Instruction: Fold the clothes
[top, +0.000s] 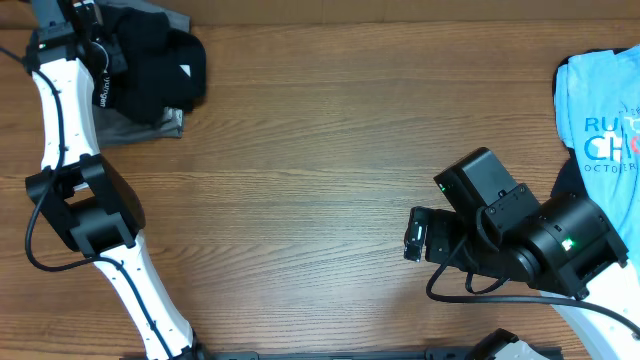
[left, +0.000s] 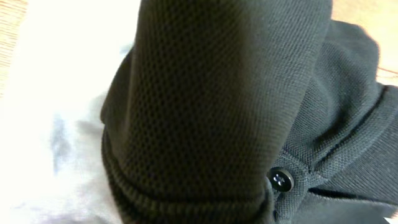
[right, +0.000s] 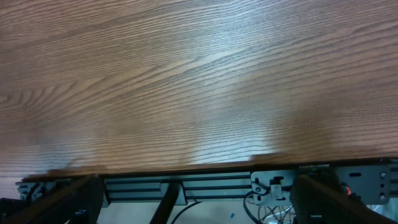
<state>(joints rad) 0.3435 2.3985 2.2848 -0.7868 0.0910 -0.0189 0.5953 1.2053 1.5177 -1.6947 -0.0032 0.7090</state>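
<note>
Black polo (top: 160, 60) sits bunched at upper left of the overhead view, on top of a gray garment (top: 150, 128) whose edge pokes out below it. Left gripper (top: 103, 80) is raised above that pile. My left wrist cam is filled w/ dark knit fabric, one black button (left: 281, 180) at lower right and pale cloth (left: 56, 93) at frame left. No fingers show there, so I can't tell if they're spread or pinching.

Blue tee (top: 600, 110) (white lettering, partly cut off) lies at the right edge, upper half. Right gripper (top: 413, 238) is over bare wooden table (top: 320, 150) at lower right, well apart from the tee, pointing frame-left. Right wrist cam gives only wood grain & the table's edge w/ rails beyond it, and that one is spread.
</note>
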